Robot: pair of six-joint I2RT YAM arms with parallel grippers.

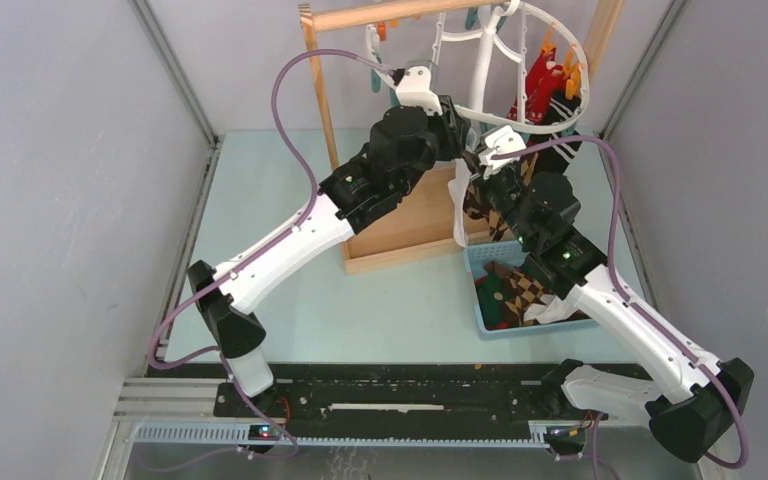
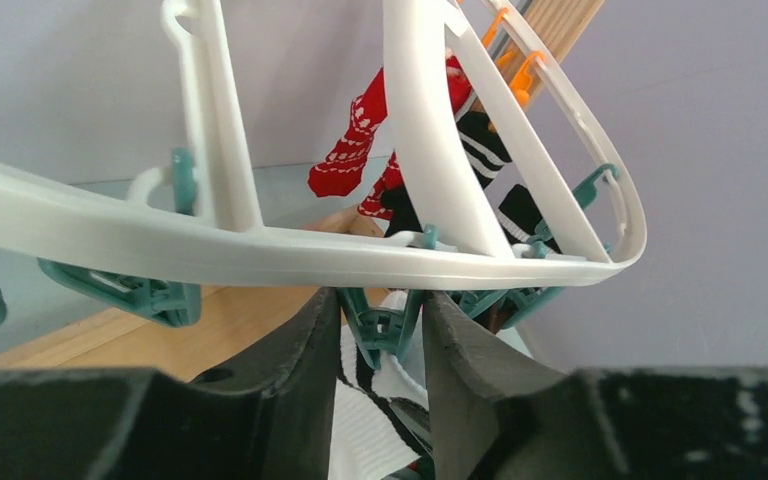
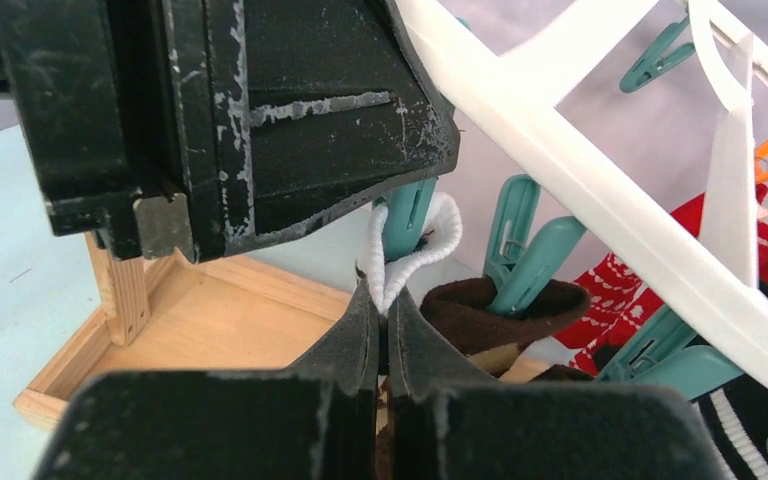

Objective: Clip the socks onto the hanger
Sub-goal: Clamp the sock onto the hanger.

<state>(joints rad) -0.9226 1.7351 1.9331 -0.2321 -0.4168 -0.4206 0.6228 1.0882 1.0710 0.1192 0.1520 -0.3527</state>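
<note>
left hand (image 2: 381, 303) clasps teal clip (image 2: 388, 330) under hanger (image 2: 260, 256) rim

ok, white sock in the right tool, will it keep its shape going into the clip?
Probably floppy: the cuff of the white sock folds into a soft loop above the right tool, so it would likely sag unsupported. Likely light: a thin pinch of its edge holds it. The ribbed knit looks grippy, so slipping seems unlikely.

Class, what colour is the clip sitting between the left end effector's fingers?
Teal. The clip shows best in the left wrist view, hanging just under the white frame.
</note>
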